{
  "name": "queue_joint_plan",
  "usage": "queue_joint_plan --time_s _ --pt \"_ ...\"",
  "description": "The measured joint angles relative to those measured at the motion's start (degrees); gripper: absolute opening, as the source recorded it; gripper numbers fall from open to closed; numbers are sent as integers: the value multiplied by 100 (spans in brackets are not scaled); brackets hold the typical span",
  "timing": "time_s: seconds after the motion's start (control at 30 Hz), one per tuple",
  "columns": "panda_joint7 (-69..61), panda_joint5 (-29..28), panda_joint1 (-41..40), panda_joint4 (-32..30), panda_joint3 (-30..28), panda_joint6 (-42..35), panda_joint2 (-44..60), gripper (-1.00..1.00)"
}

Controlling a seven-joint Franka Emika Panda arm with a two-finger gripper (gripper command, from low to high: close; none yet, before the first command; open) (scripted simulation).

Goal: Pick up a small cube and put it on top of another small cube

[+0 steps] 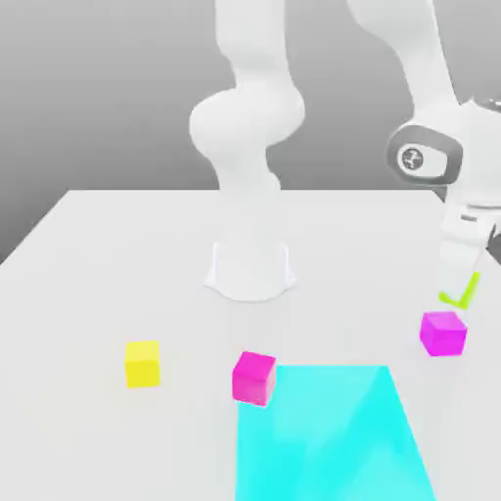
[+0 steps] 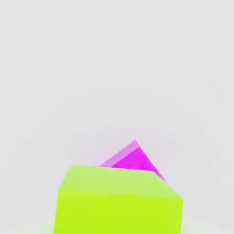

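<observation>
Just above the violet-tinted magenta cube, at the exterior view's right, the lime-green cube hangs clenched in the pincer, clear of the desk and not yet touching anything below. In the hand view the green cube covers most of the magenta one, of which a corner pokes out beyond it, so the two look neither centred nor squared to each other. To place it well, I judge the arm should first bring the green cube straight over the magenta top, turn the wrist until the edges run parallel, and only then lower gently until the faces meet. Letting go too high or off-centre could tip the green cube off or nudge the lower one aside. The hot-pink cube, the yellow cube and the cyan patch lie well apart from this spot.
</observation>
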Motion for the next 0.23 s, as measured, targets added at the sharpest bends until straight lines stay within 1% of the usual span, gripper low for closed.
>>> queue_joint_plan --time_s 0.13,0.17,0.23 --pt "208 -282 12 -39 -103 371 333 -100" --pt "286 -391 -4 -52 -118 463 416 100" --pt "286 -391 -4 -52 -118 463 416 100"
